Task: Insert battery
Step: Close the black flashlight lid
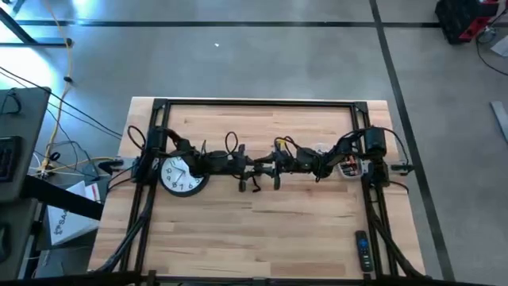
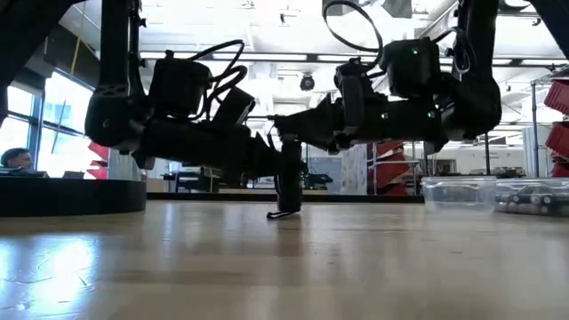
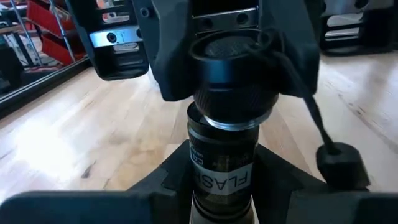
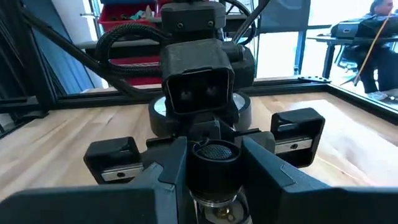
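Flashlight (image 3: 221, 168) was found standing near upright at mid-tabletop (image 1: 262, 230), to the right of the wall clock (image 1: 182, 175), with its base touching the wood in the low view. Its body was seen clamped between the jaws of the left gripper (image 3: 217, 186), label facing that wrist camera. The end cap (image 4: 214, 163) sat on top of the body and was gripped by the jaws of the right gripper (image 4: 211, 174), a lanyard (image 3: 323, 130) trailing from it. Both grippers therefore met on the flashlight, the left lower on the long axis, the right above it. Both arms were stretched low and nearly level toward each other from opposite sides of the flashlight. No battery could be made out. A remote control (image 1: 362, 248) lay well apart from the flashlight, and clear bins (image 2: 462, 191) stood beyond it on the right arm's side. The cap was judged to sit out of line with the body.
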Controlling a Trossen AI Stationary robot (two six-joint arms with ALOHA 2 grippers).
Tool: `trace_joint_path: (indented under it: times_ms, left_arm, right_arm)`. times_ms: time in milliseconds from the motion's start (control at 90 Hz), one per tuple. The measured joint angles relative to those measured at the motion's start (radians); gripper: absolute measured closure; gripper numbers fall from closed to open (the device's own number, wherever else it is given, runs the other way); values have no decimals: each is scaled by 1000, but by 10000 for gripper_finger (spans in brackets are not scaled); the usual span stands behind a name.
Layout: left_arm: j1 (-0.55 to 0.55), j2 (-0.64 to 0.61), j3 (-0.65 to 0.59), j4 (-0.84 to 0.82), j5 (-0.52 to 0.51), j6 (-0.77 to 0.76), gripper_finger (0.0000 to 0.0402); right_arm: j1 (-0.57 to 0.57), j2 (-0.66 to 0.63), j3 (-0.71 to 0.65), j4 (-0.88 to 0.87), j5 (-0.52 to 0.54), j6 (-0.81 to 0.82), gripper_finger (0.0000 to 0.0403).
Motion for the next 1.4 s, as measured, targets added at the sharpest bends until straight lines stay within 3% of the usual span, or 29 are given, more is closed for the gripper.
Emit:
trace_joint_path:
  times_ms: [544,1089,1400]
  left_arm:
    - [7,1,-30,82,127,9,307]
    - [7,-8,2,62,395,-34,307]
    - [15,-10,15,40,463,-25,307]
  right_arm:
    - [25,1,-1,38,20,-86,318]
    - [27,1,0,59,-135,-46,318]
    - [26,0,8,53,-217,-17,318]
